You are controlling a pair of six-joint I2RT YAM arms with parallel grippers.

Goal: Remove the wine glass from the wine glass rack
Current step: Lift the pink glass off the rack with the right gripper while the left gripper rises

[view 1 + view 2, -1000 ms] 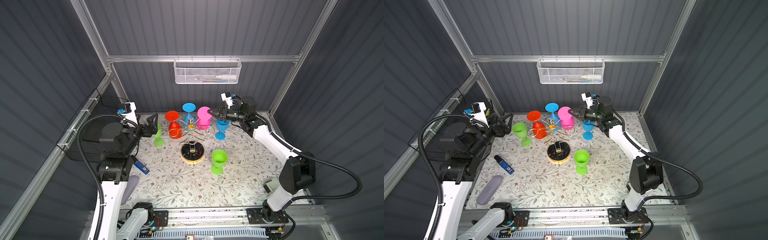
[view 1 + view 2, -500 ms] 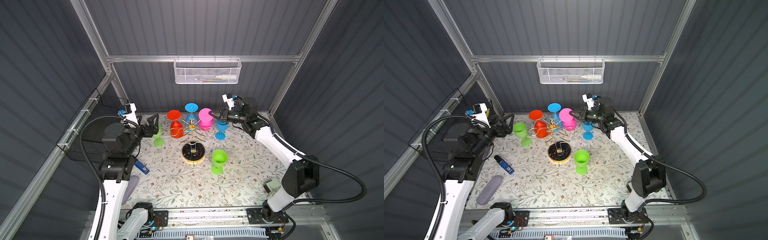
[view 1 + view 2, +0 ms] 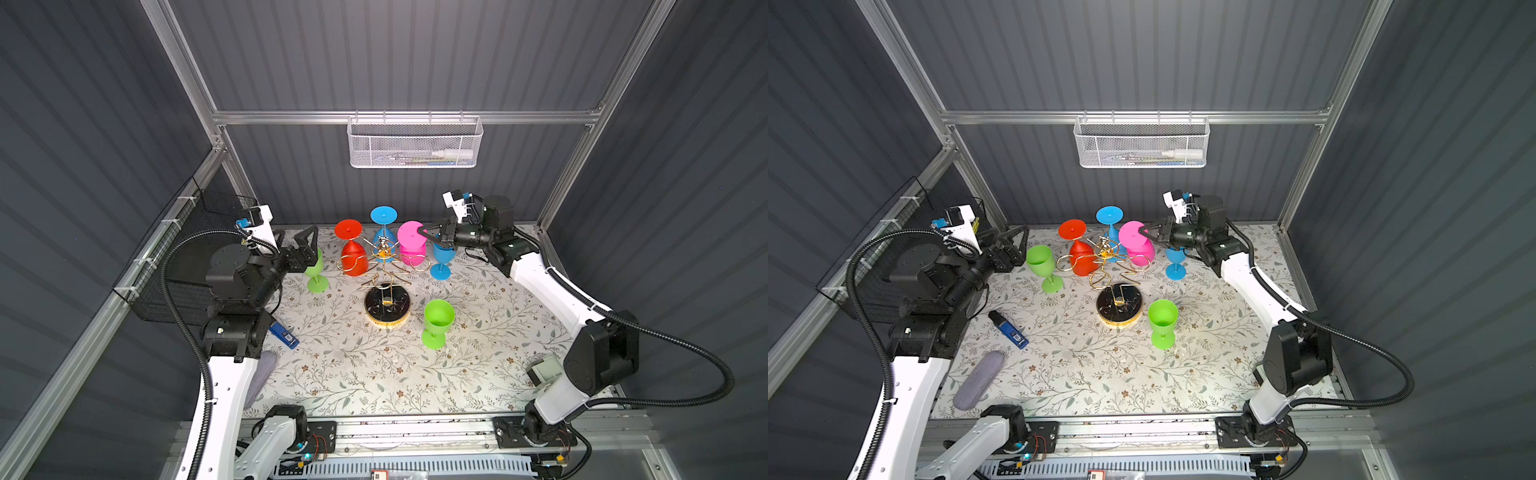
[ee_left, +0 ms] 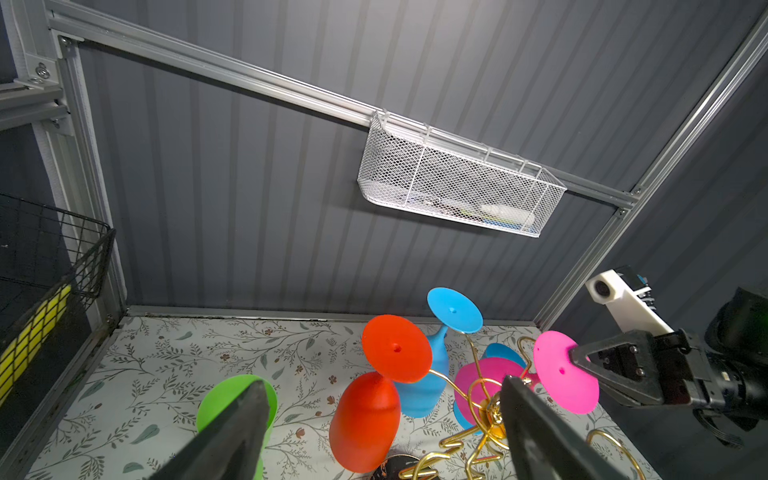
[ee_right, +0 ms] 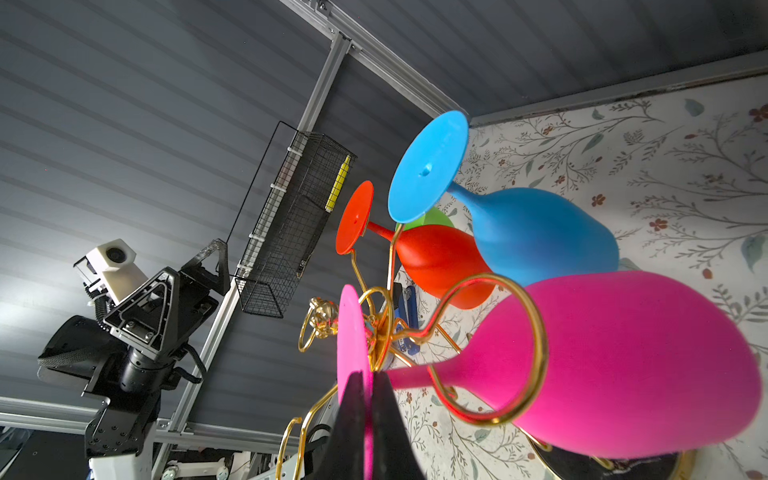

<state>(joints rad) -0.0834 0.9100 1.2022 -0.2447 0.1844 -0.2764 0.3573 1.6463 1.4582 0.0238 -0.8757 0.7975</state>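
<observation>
pinches foot of upside-down pink wine glass (image 3: 411, 248) on gold wire rack (image 3: 387, 306) with right pincer (image 3: 425, 234); holds left pincer (image 3: 306, 248) open.

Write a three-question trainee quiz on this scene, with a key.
1. True or false: the right gripper is shut on the foot of the pink glass.
2. How many glasses hang upside down on the rack? A) two B) three C) four
3. Fill in: the left gripper is ____ (open or shut).
Key: 1 true. 2 B: the red glass, the blue glass and the pink glass. 3 open.
</observation>
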